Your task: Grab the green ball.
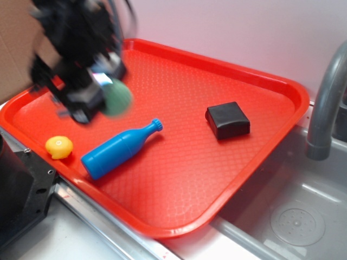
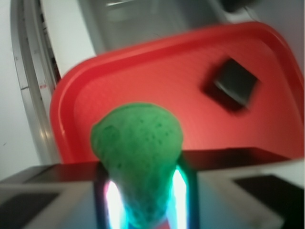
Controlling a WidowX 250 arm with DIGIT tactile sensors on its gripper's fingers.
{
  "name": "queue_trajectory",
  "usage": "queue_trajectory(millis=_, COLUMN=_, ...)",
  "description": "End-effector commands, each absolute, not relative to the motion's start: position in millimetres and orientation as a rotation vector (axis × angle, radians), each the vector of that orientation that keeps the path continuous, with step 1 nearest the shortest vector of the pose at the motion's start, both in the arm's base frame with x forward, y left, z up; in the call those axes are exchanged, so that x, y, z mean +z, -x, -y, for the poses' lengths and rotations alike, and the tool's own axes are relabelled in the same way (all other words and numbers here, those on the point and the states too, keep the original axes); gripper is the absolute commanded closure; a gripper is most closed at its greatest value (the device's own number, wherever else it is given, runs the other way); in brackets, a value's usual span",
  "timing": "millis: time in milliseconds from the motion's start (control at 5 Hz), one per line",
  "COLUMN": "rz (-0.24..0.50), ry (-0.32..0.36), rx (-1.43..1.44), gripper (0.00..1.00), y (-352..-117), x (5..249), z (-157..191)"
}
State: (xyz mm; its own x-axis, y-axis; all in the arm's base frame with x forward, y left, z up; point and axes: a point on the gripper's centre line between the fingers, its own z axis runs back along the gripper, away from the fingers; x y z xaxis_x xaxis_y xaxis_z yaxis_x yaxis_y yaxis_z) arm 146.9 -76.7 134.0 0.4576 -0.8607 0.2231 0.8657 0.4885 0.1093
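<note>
From the exterior view I see my black robot arm blurred at the far left of the scene, reaching down over the left part of the orange-red plastic tray (image 1: 255, 141). Its gripper (image 1: 100, 95) points down and slightly right, and the dimpled teal-green ball (image 1: 118, 99) sits at its tip, apparently above the tray floor, though the blur keeps me from being sure.

On the wrist view the fingers (image 2: 180, 193) are clamped on either side of the green ball (image 2: 138, 157), squeezing it so it looks taller than wide, its long axis running from the gripper out toward the tray. Its narrow end is wedged between the pads and its rounded end points away from the wrist.

On the tray, the blue plastic bottle (image 1: 120, 149) lies on its side, cap toward the far right. The small yellow lemon-shaped toy (image 1: 59, 147) rests near the tray's left edge, and a black square block (image 1: 227, 119) lies well apart to the right.
</note>
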Motion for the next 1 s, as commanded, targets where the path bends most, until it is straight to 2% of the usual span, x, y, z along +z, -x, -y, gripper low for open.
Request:
queue_trajectory(millis=0, rz=0.175, ry=0.084, rx=-0.555, gripper=1.00, y=-101.3, x=188.6, z=-6.6)
queue_trajectory(millis=200, rz=0.105, ry=0.109, rx=-0.299, gripper=1.00, y=-105.5, x=207.8, z=-27.5)
queue_trajectory(millis=400, rz=0.109, ry=0.089, rx=-0.049, gripper=1.00, y=-110.0, x=218.8, z=-12.1)
queue_trajectory(millis=800, rz=0.077, ry=0.092, rx=0.002, gripper=1.00, y=-118.2, x=218.4, z=3.9)
